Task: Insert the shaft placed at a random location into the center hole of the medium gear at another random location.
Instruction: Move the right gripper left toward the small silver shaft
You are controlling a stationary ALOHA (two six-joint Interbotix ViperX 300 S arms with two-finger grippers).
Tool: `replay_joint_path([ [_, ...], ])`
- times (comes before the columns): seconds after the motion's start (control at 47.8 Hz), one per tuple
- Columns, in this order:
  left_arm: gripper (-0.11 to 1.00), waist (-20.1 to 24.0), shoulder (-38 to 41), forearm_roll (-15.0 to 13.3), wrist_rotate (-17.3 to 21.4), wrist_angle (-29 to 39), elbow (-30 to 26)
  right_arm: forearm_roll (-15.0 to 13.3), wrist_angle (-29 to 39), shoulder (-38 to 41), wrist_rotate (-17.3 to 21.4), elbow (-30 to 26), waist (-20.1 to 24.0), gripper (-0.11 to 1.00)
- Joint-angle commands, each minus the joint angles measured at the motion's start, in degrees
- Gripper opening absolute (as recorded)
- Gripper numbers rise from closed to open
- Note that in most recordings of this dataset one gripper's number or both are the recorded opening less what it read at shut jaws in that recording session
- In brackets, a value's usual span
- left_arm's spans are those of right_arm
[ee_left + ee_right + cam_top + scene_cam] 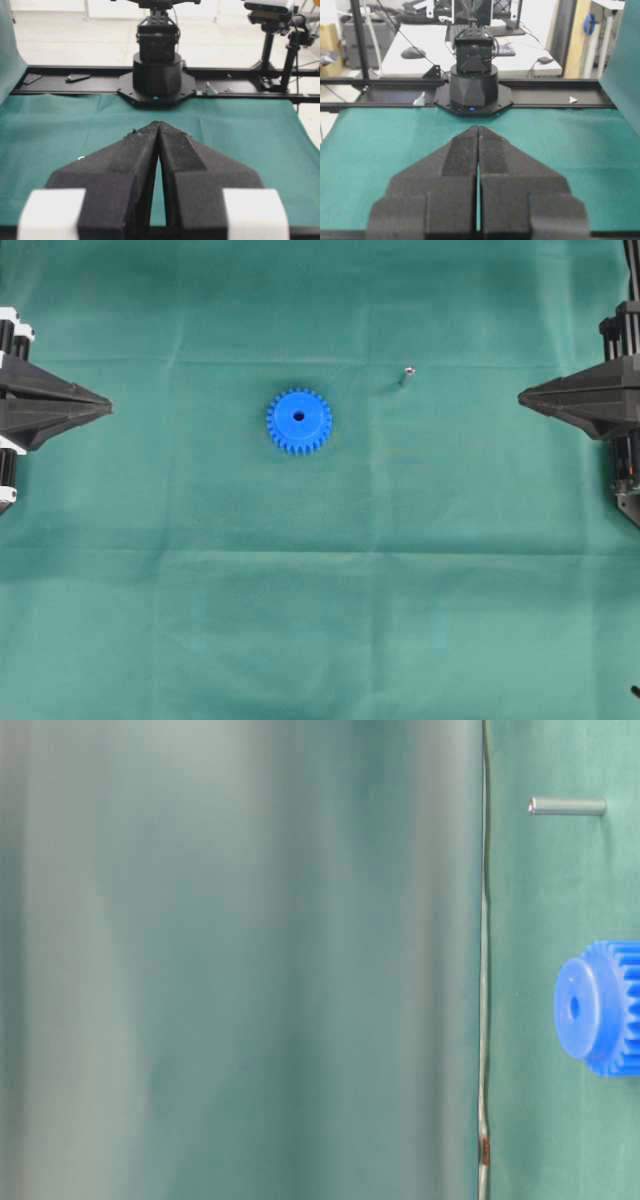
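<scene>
I count one medium gear (299,421), one shaft (407,373) and two hands on my screens. The gear is bright blue and lies flat a little left of the middle of the tabletop, hub up, with its center hole (299,417) showing as a small dark dot. The shaft, a thin silvery pin, sits to the right of the gear and slightly farther away, well apart from it and touching nothing but the cloth. The table-level view shows the same two pieces close up: the pin (567,806) and the hub side of the gear (598,1008).

My left hand (108,405) waits at the left edge and my right hand (522,396) at the right edge, both well away from gear and shaft. Each has its fingers pressed together tip to tip, holding nothing; the wrist views confirm this for the left (158,123) and the right (478,127).

A green cloth (320,620) covers the tabletop, with faint fold creases. Beyond its far edge runs a black rail carrying the opposite arm's base, and behind that, desks and stands.
</scene>
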Motion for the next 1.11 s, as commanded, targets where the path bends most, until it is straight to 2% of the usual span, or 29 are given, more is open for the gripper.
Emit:
replay_joint_path([
  [0.0,0.0,-0.2,0.4,0.7,-0.4,0.8,-1.8,-0.3,-0.5,0.5,-0.3,-1.1,-0.6,0.01],
  [0.293,0.0,-0.2,0.2,0.6,-0.4,1.5,-2.0,-0.2,1.1,3.4,-0.1,-1.4,-4.0,0.01],
  [0.565,0.0,-0.2,0.3,0.7,-0.4,1.5,-1.9,-0.1,-0.6,11.2,0.0,-1.1,-8.5,0.03],
  [0.627,0.0,-0.2,0.3,0.7,-0.4,1.5,-2.0,-0.1,-1.3,13.4,0.0,-1.1,-9.6,0.12],
  [0.69,0.0,-0.2,0.2,0.7,-0.4,1.5,-2.0,0.0,-2.1,15.8,0.1,-1.4,-10.7,0.26],
  [0.836,0.0,-0.2,0.3,0.7,-0.4,1.5,-1.9,0.0,-4.7,23.4,-0.3,-1.9,-13.5,0.72],
  [0.899,0.0,-0.2,0.3,0.7,-0.4,1.5,-1.9,0.0,-6.3,26.7,-0.3,-1.9,-15.0,0.87],
  [0.941,0.0,-0.2,0.3,0.7,-0.4,1.5,-1.9,0.0,-7.6,29.6,-0.3,-2.0,-15.9,0.9],
  [1.025,0.0,-0.2,0.3,0.7,-0.4,1.5,-1.9,0.0,-9.9,33.9,-0.3,-2.4,-17.2,0.83],
  [1.087,0.0,-0.2,0.3,0.7,-0.4,1.7,-1.9,0.0,-11.5,36.8,-0.3,-2.7,-17.9,0.84],
])
